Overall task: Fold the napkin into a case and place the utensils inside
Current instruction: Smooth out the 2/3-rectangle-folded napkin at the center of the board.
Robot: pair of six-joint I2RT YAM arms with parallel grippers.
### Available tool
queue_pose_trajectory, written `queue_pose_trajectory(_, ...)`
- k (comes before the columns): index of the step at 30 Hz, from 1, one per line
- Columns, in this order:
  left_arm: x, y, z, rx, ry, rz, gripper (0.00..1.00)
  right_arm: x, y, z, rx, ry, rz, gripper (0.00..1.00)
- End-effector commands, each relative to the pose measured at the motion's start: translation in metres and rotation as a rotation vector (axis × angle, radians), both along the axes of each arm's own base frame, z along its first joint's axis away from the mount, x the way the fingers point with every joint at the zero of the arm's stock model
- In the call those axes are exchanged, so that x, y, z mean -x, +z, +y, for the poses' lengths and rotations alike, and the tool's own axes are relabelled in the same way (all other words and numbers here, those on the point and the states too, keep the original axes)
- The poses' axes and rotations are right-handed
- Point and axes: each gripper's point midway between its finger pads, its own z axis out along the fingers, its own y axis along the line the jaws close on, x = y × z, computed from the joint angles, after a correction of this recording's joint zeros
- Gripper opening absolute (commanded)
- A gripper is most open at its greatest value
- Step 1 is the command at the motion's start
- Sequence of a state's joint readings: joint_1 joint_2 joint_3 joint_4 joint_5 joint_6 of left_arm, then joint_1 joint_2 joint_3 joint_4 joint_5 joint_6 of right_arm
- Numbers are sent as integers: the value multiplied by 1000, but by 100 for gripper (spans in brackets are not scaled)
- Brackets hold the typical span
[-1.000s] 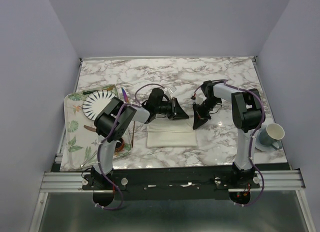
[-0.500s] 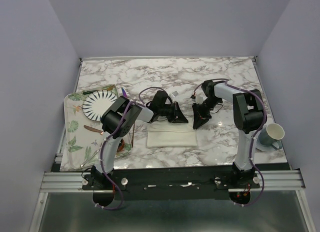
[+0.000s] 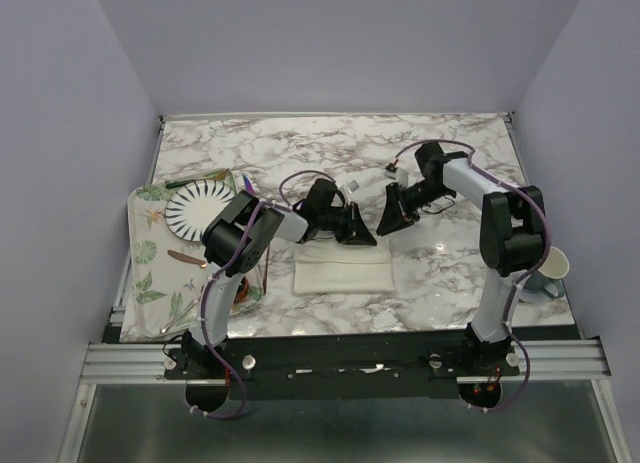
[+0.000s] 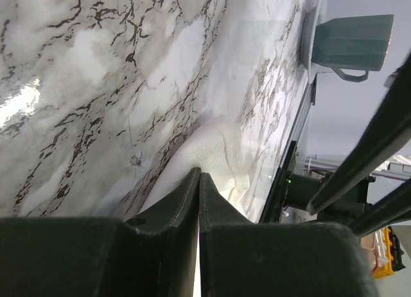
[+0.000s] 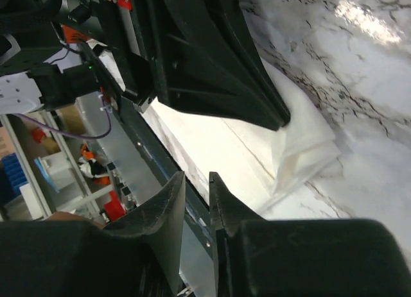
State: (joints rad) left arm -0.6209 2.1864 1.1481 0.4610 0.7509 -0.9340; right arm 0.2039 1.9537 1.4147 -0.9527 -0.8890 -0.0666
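**Folded napkin** (image 3: 342, 270) — a cream rectangle on the marble table (image 3: 450, 153), lying between my two arms. My left gripper (image 3: 352, 233) rests on its far edge, jaws pinched narrow on the cloth. My right gripper (image 3: 386, 224) hangs near the far right corner, clear of the cloth — jaws a slit apart, holding nothing. The purple utensil (image 3: 246, 187) lies at the edge of the leaf-patterned tray (image 3: 145, 258), beside the striped plate (image 3: 197, 208).
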Motion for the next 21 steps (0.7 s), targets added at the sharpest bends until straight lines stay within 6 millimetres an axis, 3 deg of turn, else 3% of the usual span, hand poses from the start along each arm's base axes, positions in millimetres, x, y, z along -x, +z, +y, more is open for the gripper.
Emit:
queue_pose_trajectory(1,5,-54,22,-147,31,61,15,5,-25,13,-55,-12,95,27)
queue_pose_trajectory(8,4,-56,25,-150,28,59,16,27,-84,-11,119,10,162,20)
queue_pose_trajectory(12,2,-46,22,-108,12,32,23,33,-103,-21,205,-10,194,18)
queue_pose_trajectory(13,1,-36,21,-85,3,18,35,33,-105,-22,219,-13,198,18)
queue_pose_trajectory(15,-1,-19,21,-37,-5,-36,49,34,-110,-27,257,-17,205,18)
queue_pose_trajectory(16,-4,6,21,-5,-16,-98,60,34,-111,-29,268,-19,206,18)
queue_pose_trajectory(18,-2,29,23,29,-36,-146,76,36,-114,-30,280,-21,216,18)
queue_pose_trajectory(19,-1,54,23,61,-46,-191,98,38,-115,-30,279,-22,224,18)
queue_pose_trajectory(21,5,72,27,85,-57,-203,99,38,-116,-31,282,-22,220,18)
